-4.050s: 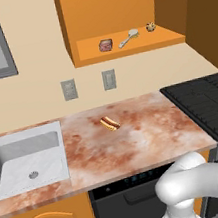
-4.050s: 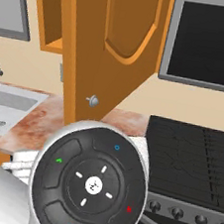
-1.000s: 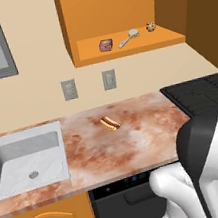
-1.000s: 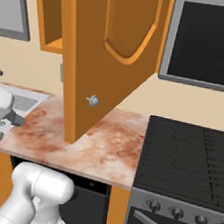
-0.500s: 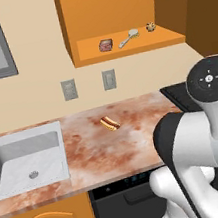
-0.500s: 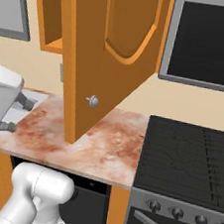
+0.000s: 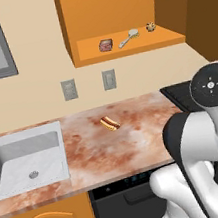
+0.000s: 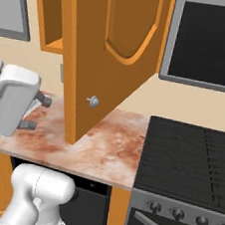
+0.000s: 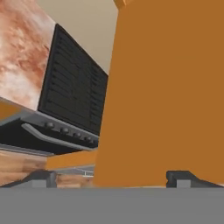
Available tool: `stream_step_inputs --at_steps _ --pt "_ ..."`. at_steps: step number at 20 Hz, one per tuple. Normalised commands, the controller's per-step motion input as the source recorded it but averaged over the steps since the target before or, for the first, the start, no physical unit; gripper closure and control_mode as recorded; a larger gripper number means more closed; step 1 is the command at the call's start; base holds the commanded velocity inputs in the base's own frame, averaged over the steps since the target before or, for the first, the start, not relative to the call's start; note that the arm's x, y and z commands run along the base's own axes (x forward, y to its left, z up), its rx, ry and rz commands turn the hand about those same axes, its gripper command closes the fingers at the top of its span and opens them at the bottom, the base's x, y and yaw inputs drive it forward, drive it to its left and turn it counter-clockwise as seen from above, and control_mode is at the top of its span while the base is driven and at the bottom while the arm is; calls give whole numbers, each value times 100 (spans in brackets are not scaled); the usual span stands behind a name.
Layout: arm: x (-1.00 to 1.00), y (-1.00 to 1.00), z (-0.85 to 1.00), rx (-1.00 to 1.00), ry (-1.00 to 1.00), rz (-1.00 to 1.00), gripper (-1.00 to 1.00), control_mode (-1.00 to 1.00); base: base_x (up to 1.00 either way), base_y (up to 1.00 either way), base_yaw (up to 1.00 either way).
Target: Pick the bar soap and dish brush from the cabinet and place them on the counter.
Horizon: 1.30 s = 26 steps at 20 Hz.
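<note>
Though nowhere near the shelf yet, looks like real progress. Cabinet (image 7: 113, 8) wide open, door (image 8: 113, 49) swung out over the counter (image 7: 138, 146), inner shelf in plain sight. Arm (image 7: 206, 129) reared up high, now bulking at the right of the left base view. Gripper (image 8: 36, 113) held up in front of the counter, just left of the door, spread wide with nothing in it. Bar soap (image 7: 105, 45) sitting toward the shelf's left end, dish brush (image 7: 129, 38) just right of it, apart, both untouched. Probably means the reach up to the shelf comes next. Only a hot dog (image 7: 110, 124) down on the counter so far.
</note>
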Motion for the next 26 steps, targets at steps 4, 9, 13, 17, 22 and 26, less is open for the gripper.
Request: stream_step_inputs --at_steps 4,9,13,17,22,26 --pt "3 -33 6 -8 -6 1 -100 -100 0 0 0" --pt "3 -26 8 -9 -3 0 -100 -100 0 0 0" --pt "7 -24 4 -8 -1 0 -100 -100 0 0 0" --pt "12 -25 1 -7 -2 0 -100 -100 0 0 0" --pt "16 -24 0 -7 -1 0 -100 -100 0 0 0" --pt "25 -24 0 -4 -2 2 -100 -100 0 0 0"
